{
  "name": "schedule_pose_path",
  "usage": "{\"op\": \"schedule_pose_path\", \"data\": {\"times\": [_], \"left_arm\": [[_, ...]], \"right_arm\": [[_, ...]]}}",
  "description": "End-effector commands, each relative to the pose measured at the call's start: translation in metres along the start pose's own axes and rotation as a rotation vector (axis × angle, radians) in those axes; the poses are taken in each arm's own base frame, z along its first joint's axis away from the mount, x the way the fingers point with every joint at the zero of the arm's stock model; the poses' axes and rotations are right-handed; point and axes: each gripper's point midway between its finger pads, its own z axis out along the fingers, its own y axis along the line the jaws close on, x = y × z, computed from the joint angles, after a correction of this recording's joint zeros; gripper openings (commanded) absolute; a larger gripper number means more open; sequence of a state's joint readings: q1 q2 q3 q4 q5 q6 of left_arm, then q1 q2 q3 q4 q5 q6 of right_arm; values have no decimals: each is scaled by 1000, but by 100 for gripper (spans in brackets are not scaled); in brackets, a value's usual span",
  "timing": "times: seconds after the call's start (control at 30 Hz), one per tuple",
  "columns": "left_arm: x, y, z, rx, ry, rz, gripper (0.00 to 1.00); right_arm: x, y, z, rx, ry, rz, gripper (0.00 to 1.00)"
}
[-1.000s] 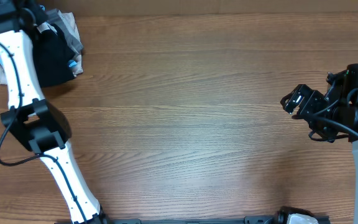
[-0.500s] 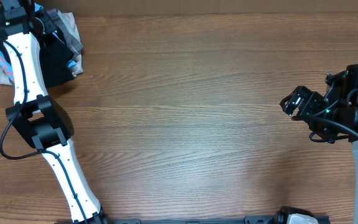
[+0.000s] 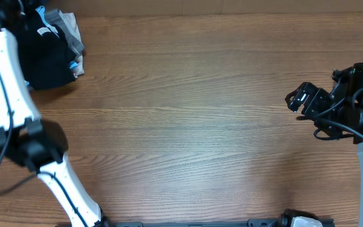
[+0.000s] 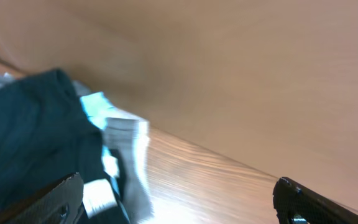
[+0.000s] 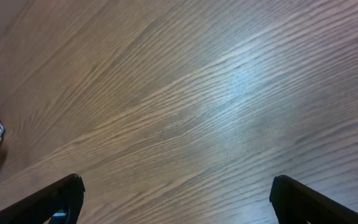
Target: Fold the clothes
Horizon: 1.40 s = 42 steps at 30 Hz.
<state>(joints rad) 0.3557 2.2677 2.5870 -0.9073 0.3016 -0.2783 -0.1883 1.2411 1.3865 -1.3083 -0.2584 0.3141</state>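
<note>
Overhead first: your right claw (image 3: pixel 299 101) is spread, the shirt (image 3: pixel 43 60) well apart from it across the table (image 3: pixel 188 126). Left wrist: your left claw (image 4: pixel 178 183) spread, gripping nothing; shirt lies just beside one finger (image 4: pixel 61 200). Right wrist: fingers (image 5: pixel 55 202) wide, only table ahead of them.

Table (image 3: pixel 194 94): brown wood-grain top, soft glare near its centre. Wall (image 4: pixel 241 56): plain beige, rising behind the table's far edge.

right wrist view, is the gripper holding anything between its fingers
No, the right gripper stands wide open, with only the bare wooden table showing in the gap.
</note>
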Motion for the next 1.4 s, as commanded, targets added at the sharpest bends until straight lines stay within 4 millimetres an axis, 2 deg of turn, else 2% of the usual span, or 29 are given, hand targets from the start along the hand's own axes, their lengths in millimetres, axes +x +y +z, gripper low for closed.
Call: {"op": "schedule_pose_path", "data": {"times": [0.0,0.13,0.23,0.43,0.47,0.5,0.53,0.6,0.77,0.9,0.97,1.03,1.1,1.23,1.27,1.37], "left_arm": [[-21,-64,-94,184,-39,42,100],[-13,-96,-163,260,-19,47,100],[-3,-113,-213,279,-23,76,100],[25,-136,-304,285,-54,183,100],[37,-139,-324,282,-51,216,100],[42,-140,-331,280,-47,229,100],[61,-141,-351,274,-24,263,100],[86,-142,-374,273,18,279,100],[118,-164,-428,369,-37,368,100],[154,-167,-475,360,-113,429,100],[179,-167,-499,361,-151,448,100],[215,-167,-531,364,-222,498,100],[239,-158,-554,305,-309,540,100],[258,-143,-598,165,-521,581,100],[265,-143,-614,154,-597,601,100],[279,-148,-635,171,-690,632,100]], "right_arm": [[-7,8,-18,-29,-61,-21,100],[-5,14,-37,-54,-112,-40,100],[1,19,-56,-81,-168,-61,100],[32,17,-91,-98,-235,-137,100],[40,15,-97,-100,-244,-153,100],[43,15,-99,-101,-247,-155,100],[52,13,-105,-102,-254,-161,100],[62,11,-112,-105,-267,-177,100],[77,10,-127,-118,-315,-213,100],[95,4,-134,-109,-328,-247,97],[104,1,-138,-112,-338,-250,93],[110,0,-142,-119,-361,-256,91],[111,0,-145,-128,-389,-263,91],[98,8,-152,-154,-451,-258,100],[91,12,-156,-171,-480,-239,100],[83,16,-159,-197,-506,-194,100]]}}
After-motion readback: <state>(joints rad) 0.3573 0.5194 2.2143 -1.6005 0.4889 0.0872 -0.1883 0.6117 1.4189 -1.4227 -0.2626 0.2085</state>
